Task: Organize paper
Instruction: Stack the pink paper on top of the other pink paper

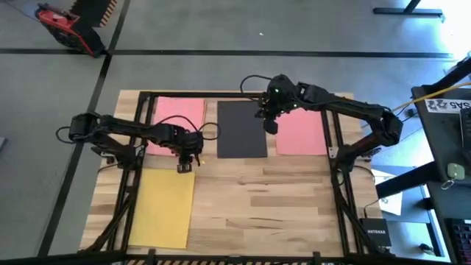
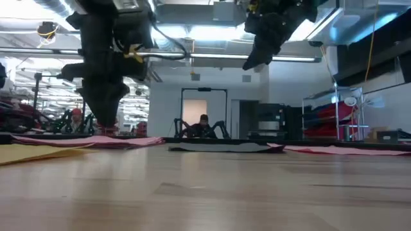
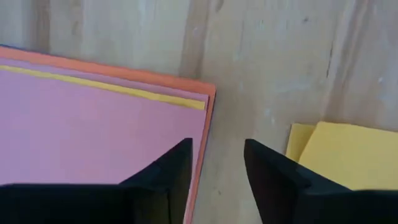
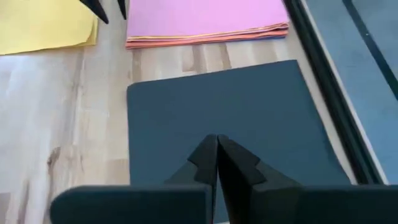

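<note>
Pale wooden planks make up the table (image 1: 257,199), with grey floor around it and a red device (image 1: 60,23) on the floor beyond its far left corner. On the near left part of the table lies the yellow stack (image 1: 163,208), flat. Just behind it, at the far left, sits the pink stack (image 1: 176,118), with orange and yellow edges showing under the top sheet in the left wrist view. The left gripper (image 1: 184,165) hangs low over the near right corner of that stack, just above the gap between it and the yellow stack; its jaws stand a little apart and hold nothing. In the middle at the far edge lies the black sheet (image 1: 241,129). The right gripper (image 1: 269,124) hovers high above its right edge, fingers pressed together and empty. Farther right lies the second pink sheet (image 1: 300,131), flat beside the black one. Off the table's right side stands a dark stand with white papers (image 1: 447,104).
</note>
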